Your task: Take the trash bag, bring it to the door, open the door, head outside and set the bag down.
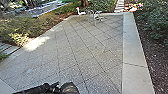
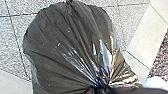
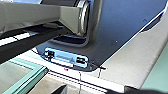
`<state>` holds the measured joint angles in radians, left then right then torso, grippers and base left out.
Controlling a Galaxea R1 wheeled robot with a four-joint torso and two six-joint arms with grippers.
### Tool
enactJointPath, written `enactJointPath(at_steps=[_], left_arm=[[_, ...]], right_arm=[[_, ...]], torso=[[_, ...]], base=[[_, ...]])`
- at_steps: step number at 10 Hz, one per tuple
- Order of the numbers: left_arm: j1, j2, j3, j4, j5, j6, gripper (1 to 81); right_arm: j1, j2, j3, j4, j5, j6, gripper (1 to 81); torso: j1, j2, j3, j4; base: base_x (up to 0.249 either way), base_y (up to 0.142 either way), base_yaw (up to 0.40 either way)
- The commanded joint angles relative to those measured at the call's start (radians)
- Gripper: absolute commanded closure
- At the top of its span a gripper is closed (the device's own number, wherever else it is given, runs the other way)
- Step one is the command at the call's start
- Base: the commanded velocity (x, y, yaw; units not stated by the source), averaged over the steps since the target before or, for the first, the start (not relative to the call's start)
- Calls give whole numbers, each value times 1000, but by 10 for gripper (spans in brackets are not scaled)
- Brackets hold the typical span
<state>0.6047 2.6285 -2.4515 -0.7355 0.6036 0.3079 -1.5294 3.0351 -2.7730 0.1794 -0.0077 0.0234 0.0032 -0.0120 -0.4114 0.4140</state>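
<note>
Left arm [image 1: 31,91]: dark, extended low ahead of the robot, entering at the head view's lower left. Left gripper [image 1: 56,88]: holding the gathered neck of the trash bag [image 2: 67,47], apparently closed; blur limits inspection. Right wrist camera: directed at the robot's dark base plate [image 3: 117,30] and jointed bar [image 3: 57,16].

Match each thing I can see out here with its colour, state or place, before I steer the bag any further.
Things:
1. trash bag
2. pink figure
3. paving
4. pale border strip

Descriptions:
A. grey, crossed by a grid of joint lines
B. running between the grey slabs and the dark mulch
C. dark and shiny, gathered into folds
D. at the far end of the yard, near some light-coloured furniture

Right pairs: 1-C, 2-D, 3-A, 4-B
</note>
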Motion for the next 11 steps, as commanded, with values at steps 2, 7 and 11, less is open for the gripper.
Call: enactJointPath(at_steps=[2,7,11], left_arm=[[-133,-47,-38,-25,116,-4,10],[42,33,-55,31,97,31,811],[319,217,-182,154,-5,168,811]], right_arm=[[-12,17,12,2,-84,0,10],[-12,17,10,3,-83,7,10],[-10,15,7,3,-83,9,10]], torso=[[0,0,0,0],[1,0,108,0],[0,0,174,-75]], base=[[0,0,0],[0,0,0],[0,0,0]])
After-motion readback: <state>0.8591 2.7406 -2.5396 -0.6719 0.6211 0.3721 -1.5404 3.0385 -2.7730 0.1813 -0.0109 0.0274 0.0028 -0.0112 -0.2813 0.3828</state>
